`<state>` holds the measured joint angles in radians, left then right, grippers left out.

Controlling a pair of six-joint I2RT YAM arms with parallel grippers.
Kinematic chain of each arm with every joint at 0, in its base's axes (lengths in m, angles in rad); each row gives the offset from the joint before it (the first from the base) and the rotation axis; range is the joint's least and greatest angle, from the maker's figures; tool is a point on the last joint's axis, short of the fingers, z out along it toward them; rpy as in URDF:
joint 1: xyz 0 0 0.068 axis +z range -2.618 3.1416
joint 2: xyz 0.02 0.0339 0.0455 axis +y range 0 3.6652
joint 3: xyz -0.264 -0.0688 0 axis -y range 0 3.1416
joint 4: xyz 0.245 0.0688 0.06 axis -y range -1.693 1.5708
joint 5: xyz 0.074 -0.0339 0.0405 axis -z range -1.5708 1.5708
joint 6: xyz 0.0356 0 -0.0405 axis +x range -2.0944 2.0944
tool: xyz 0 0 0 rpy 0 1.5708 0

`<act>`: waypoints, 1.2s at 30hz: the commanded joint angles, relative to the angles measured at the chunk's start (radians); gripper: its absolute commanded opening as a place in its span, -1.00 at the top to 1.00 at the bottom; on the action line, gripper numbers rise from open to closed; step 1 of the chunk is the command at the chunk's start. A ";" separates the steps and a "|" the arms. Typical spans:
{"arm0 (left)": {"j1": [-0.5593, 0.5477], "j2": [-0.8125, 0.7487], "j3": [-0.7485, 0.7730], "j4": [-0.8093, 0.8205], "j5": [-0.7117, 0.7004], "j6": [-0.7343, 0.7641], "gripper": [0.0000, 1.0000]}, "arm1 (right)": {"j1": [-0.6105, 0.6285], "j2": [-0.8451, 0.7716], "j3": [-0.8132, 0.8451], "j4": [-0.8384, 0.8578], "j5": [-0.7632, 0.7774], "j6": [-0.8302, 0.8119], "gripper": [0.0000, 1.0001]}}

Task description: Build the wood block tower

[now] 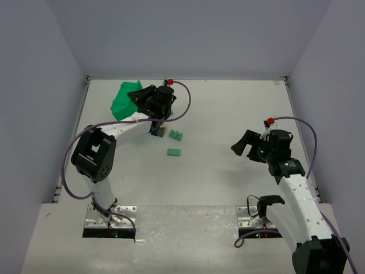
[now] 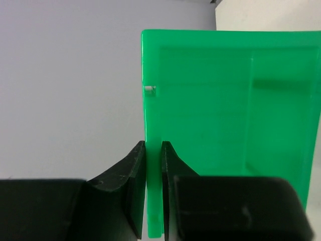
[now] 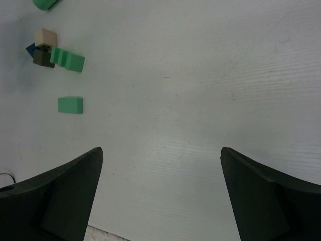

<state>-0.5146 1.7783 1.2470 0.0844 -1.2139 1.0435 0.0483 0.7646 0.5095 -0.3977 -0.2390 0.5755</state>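
Wooden painted blocks [image 3: 67,58]: unstacked, upper left of right wrist view; judged light, rigid; flat sides to be pinched.
Left gripper [image 2: 153,145]: clamped on wall of bright green plastic bin [image 2: 225,100].
Right gripper [image 3: 160,150]: spread, empty.

Bin [image 1: 121,101] at 11 o'clock above the bench [image 1: 228,114], one wall pinched in left claw [image 2: 153,146]. Block cluster [image 1: 155,130] at its 5 o'clock. Stepped block [image 1: 175,135] just beside the cluster at 3, flat block [image 1: 173,152] near at 6 of that. Right claw [image 1: 240,144] well apart at 3.

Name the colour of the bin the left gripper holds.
Bright green; the bin shows best in the left wrist view.
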 commanded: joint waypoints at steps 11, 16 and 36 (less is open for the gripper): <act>0.304 -0.025 0.239 -0.420 0.639 -0.695 1.00 | -0.001 0.034 0.001 0.051 -0.024 0.004 -0.97; 0.345 -0.033 0.168 -0.418 0.815 -0.609 1.00 | -0.001 0.048 0.003 0.053 -0.016 0.004 -0.97; 0.424 0.213 0.313 -0.572 0.830 -0.617 0.08 | -0.001 0.036 0.003 0.039 -0.027 0.007 -0.97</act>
<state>-0.1046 1.9727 1.5318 -0.4584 -0.3726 0.4297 0.0483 0.8097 0.5068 -0.3901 -0.2471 0.5762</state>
